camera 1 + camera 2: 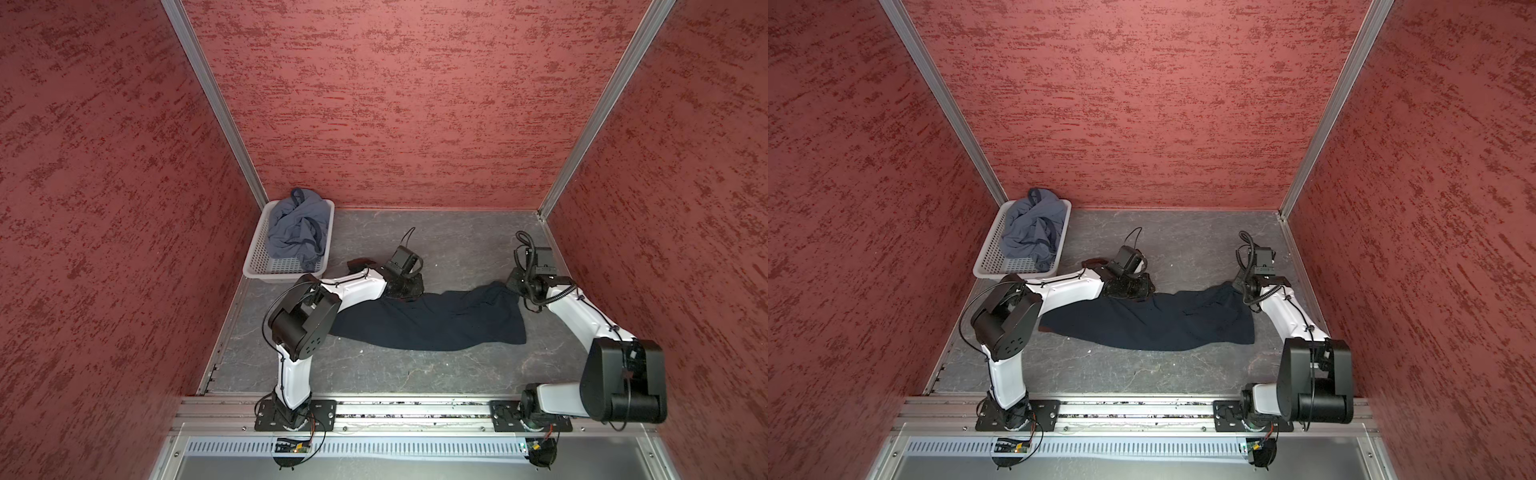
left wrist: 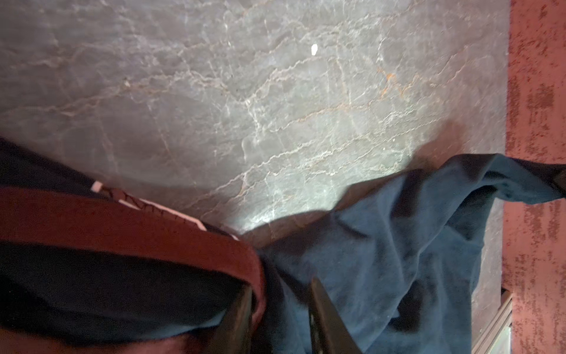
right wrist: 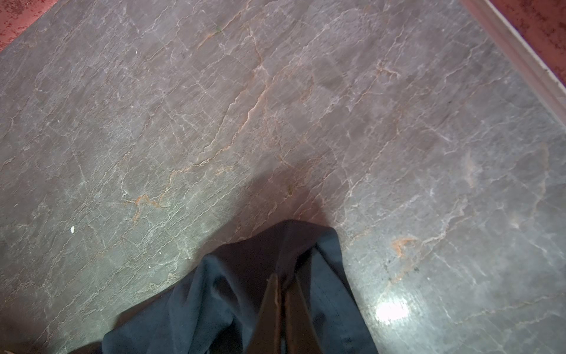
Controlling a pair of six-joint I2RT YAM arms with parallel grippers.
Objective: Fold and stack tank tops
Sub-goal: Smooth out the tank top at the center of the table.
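Note:
The dark navy tank top (image 1: 432,324) (image 1: 1150,322) lies stretched across the grey table. My left gripper (image 1: 405,286) (image 1: 1129,286) is near the middle of its far edge. In the left wrist view its fingers (image 2: 280,286) are part open over a bunched fold of navy cloth (image 2: 382,260) beside the maroon trim (image 2: 122,226). My right gripper (image 1: 513,284) (image 1: 1237,284) is shut on the cloth's far right corner (image 3: 214,306), pinched between the fingers (image 3: 283,280). The slate blue-grey tank top (image 1: 295,228) (image 1: 1032,228) lies crumpled in the basket.
The white perforated basket (image 1: 282,266) (image 1: 1013,266) stands at the table's far left corner against the red wall. Red textured walls close in three sides. An aluminium rail (image 1: 415,409) with both arm bases runs along the front edge.

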